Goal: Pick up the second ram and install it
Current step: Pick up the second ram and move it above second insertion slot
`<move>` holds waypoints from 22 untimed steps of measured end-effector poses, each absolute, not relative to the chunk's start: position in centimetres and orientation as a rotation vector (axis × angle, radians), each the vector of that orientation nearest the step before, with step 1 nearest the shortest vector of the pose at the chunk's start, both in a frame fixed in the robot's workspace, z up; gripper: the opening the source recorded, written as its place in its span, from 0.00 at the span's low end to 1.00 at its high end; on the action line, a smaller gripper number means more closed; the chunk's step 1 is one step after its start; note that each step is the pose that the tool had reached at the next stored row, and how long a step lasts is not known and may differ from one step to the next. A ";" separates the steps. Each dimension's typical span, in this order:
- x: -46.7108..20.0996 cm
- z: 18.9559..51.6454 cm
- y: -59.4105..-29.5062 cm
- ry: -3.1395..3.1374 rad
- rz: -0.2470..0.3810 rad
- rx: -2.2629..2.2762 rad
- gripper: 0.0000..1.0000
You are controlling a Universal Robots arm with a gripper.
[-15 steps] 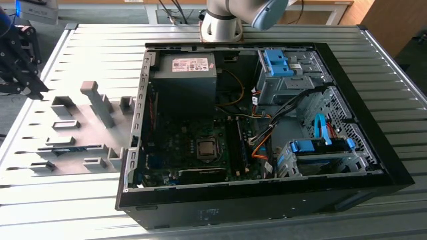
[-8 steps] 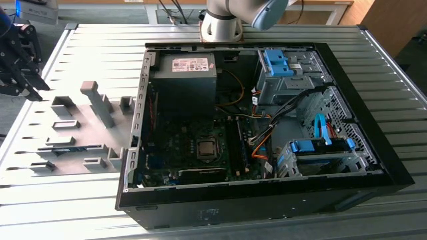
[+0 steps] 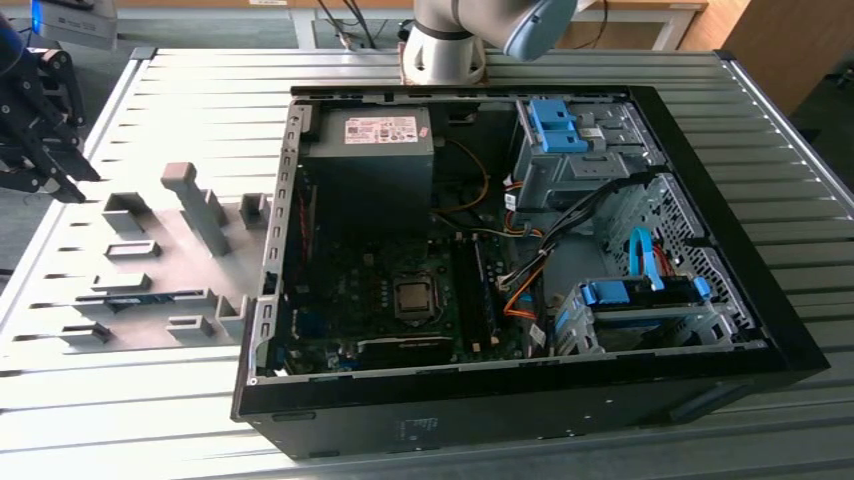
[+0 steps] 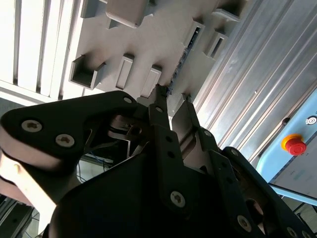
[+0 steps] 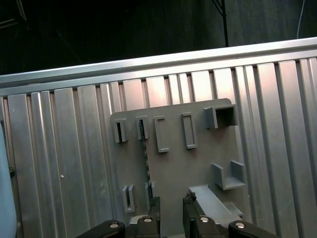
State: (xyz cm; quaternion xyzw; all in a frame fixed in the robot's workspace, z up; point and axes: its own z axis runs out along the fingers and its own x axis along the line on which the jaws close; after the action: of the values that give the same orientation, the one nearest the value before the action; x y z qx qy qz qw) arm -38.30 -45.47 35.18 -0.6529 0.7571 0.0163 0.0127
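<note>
One stick, the second ram [image 5: 145, 157], is standing on its long edge in the slotted blocks of the grey fixture plate [image 5: 198, 163]. That plate is lying on the ribbed counter [image 5: 74, 148] near its edge at the exterior view's left, apart from the open computer case [image 3: 534, 410]. The hand [image 5: 171, 207] is hovering above the plate, carrying nothing and touching nothing. Its fingers [image 5: 189, 210] are sitting a narrow gap apart, and in the first wrist view the stick's line is running toward one finger rather than into the gap. By my reading, the pick-up is in its approach stage. A clean grasp is calling for the gap to be centred over the thin board before it closes on the flat faces.
</note>
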 end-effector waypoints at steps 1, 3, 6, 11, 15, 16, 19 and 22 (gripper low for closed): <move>-38.3 35.2 -45.5 2.359 0.051 -2.036 0.32; -38.3 35.2 -45.5 2.358 0.051 -2.036 0.32; -38.3 35.2 -45.5 2.358 0.051 -2.037 0.32; -38.3 35.2 -45.5 2.357 0.051 -2.038 0.32; -38.3 35.1 -45.5 2.357 0.051 -2.038 0.32; -38.3 35.0 -45.5 2.356 0.052 -2.038 0.32; -38.3 34.5 -45.8 2.348 0.053 -2.047 0.32; -38.3 34.0 -46.1 2.341 0.053 -2.055 0.32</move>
State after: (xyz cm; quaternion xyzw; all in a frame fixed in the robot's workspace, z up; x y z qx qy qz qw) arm -38.31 -46.09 33.96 -0.6595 0.7514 0.0170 0.0132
